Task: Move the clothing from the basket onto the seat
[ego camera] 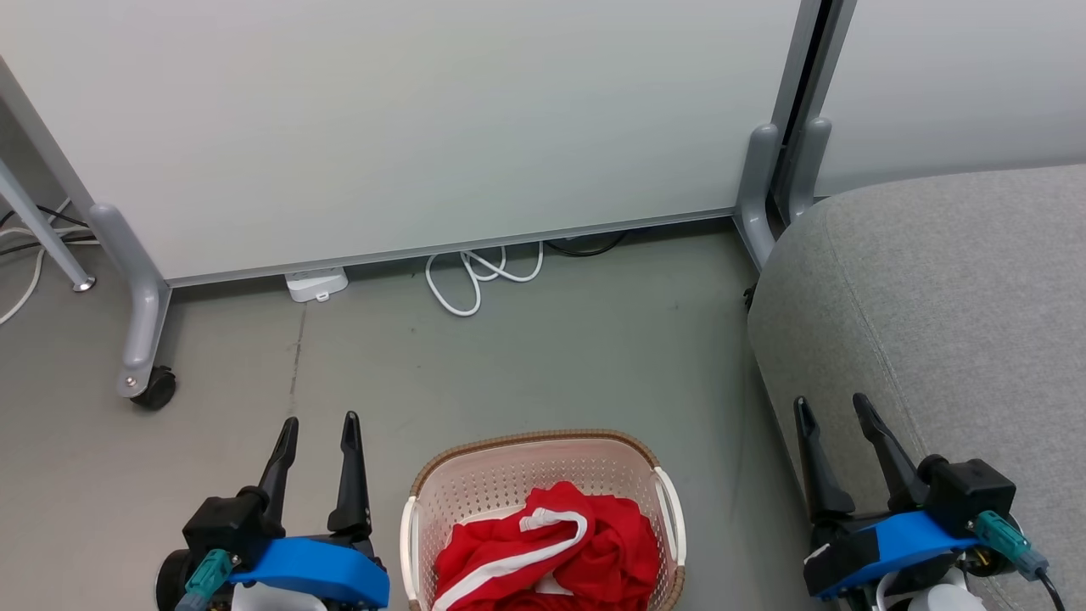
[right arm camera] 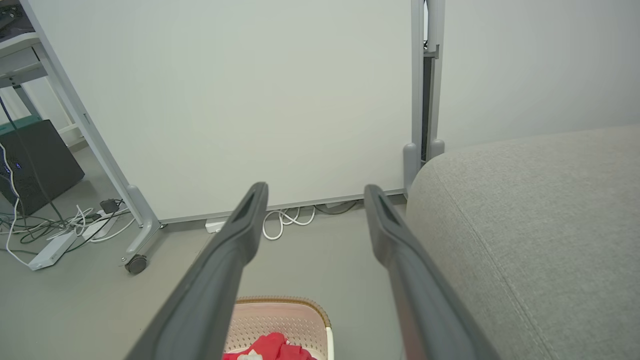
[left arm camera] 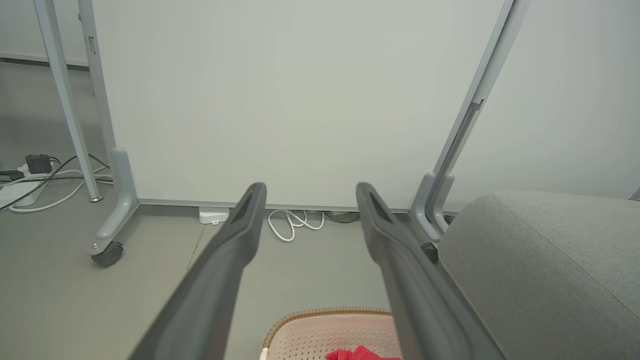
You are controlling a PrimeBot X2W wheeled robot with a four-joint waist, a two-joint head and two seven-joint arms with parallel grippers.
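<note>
Left gripper point(ego camera: 321, 420) fingers apart, empty | right gripper point(ego camera: 829, 399) fingers apart, empty, by seat point(ego camera: 959, 297) edge | clothing point(ego camera: 611, 535) heaped in basket point(ego camera: 526, 441) on floor point(ego camera: 509, 365) beside seat corner

Quick count: one cream-white perforated plastic basket point(ego camera: 526, 440) with a brown woven rim, one heap of bright red fabric clothing point(ego camera: 607, 539) with white stripes (can't tell how many pieces), and one big grey upholstered seat point(ego camera: 950, 297). Two blue-and-black grippers, the left gripper point(ego camera: 321, 420) and the right gripper point(ego camera: 829, 400), with two long dark fingers point(ego camera: 351, 475) each, so four. Also two pale white partition panels point(ego camera: 424, 127), two black caster wheels point(ego camera: 157, 388), one looped white cable point(ego camera: 479, 276) and one small white plastic box point(ego camera: 316, 283).
</note>
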